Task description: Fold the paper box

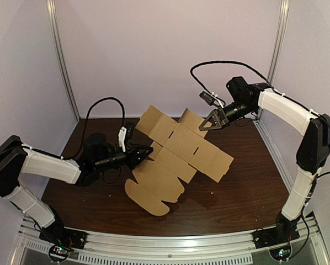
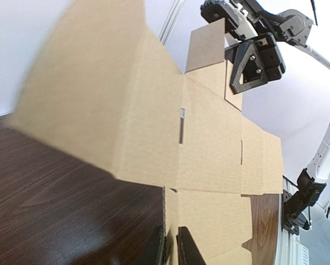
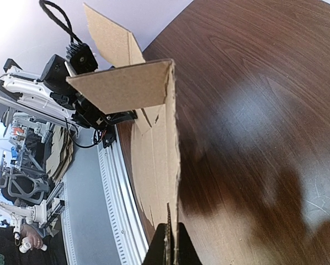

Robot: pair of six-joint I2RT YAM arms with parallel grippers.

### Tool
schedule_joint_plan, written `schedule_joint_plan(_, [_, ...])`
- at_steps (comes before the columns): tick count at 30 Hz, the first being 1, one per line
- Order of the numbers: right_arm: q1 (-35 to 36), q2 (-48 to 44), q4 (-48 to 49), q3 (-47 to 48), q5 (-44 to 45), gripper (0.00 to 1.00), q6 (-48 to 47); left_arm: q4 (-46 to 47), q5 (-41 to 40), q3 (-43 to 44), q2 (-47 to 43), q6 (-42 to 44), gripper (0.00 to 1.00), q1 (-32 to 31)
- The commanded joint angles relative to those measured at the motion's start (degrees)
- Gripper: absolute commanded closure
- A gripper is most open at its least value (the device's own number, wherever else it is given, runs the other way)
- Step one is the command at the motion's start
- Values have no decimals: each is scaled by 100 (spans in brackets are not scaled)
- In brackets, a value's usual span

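The right hand pinches the cardboard blank edge-on over the table.

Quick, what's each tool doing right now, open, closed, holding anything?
Left tool: closed on the paper box, gripping its edge.
Right tool: closed on the paper box, gripping a far flap.

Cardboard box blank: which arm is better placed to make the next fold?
Probably right. The right gripper pinches a small outer flap at the far edge, free to hinge. The left gripper clamps the blank at its left edge, better suited to anchoring.
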Motion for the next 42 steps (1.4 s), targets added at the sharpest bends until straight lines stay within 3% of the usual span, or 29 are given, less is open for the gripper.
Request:
schedule_joint_plan(1, [2, -127, 557, -88, 123, 100, 355, 322, 197, 3, 30, -47, 92, -158])
schedule_joint_plan(5, [12, -112, 442, -133, -50, 95, 189, 79, 217, 111, 11, 75, 100, -223])
schedule_joint_plan(13, [55, 177, -324, 250, -219, 73, -381, -696, 343, 283, -87, 566, 100, -252])
schedule_joint_plan(19, [117, 546, -1046, 792, -238, 68, -766, -1386, 298, 401, -324, 1027, 100, -287])
schedule_joint_plan(32, [216, 675, -1964, 877, 115, 73, -1538, -1517, -28, 331, -558, 1225, 100, -287])
schedule_joint_plan(35, [227, 700, -1964, 779, 199, 80, -1540, -1530, -24, 352, -582, 1236, 100, -287])
schedule_joint_plan(39, [271, 654, -1777, 686, 311, 99, -1441, -1630, 7, 439, -591, 1266, 100, -317])
schedule_joint_plan(42, [274, 517, -1457, 660, 462, 100, -1348, -2108, 146, 701, -576, 1446, 100, -434])
